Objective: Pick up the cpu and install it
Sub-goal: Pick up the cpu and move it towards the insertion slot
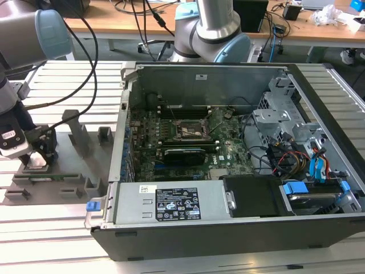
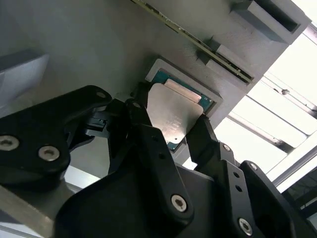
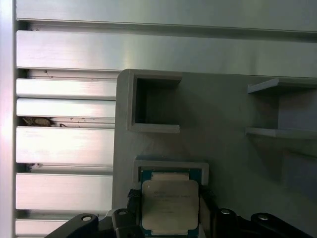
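About to be clamped in gripper (image 2: pixel 171 126) by opposite edges: cpu (image 3: pixel 170 206), flat in pocket of grey fixture (image 1: pixel 80 166). Directly between fingertips, square to them; motherboard socket (image 1: pixel 191 130) well apart toward exterior view's right.

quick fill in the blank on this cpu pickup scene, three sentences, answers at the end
1. The small square silvery-grey cpu lies in a pocket of the ___ plastic fixture.
2. The black gripper hangs right over the ___.
3. The square black-framed motherboard socket sits ___ the open black computer case, to the exterior view's right of the fixture.
Missing words: grey; cpu; inside.
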Motion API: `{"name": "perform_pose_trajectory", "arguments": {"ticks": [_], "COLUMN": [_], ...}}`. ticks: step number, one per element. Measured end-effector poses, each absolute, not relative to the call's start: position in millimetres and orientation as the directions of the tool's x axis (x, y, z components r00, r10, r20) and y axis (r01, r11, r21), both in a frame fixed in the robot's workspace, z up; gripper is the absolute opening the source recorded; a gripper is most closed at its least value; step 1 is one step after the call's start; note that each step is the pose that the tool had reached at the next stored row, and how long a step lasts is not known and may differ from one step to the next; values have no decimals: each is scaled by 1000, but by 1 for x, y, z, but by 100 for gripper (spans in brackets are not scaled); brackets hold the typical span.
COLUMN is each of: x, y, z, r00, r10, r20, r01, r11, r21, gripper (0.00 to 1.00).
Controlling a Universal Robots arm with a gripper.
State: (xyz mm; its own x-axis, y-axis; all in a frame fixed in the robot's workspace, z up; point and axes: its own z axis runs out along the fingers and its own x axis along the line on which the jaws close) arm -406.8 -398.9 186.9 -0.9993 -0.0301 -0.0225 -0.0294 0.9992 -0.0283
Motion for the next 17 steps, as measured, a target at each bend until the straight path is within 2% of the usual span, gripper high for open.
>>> {"name": "perform_pose_trajectory", "arguments": {"ticks": [17], "x": [-407], "y": [-399], "z": [189], "r00": [-999], "r10": [-30], "r20": [-23], "r01": [-29], "r11": [999], "r21": [-28], "gripper": [55]}}
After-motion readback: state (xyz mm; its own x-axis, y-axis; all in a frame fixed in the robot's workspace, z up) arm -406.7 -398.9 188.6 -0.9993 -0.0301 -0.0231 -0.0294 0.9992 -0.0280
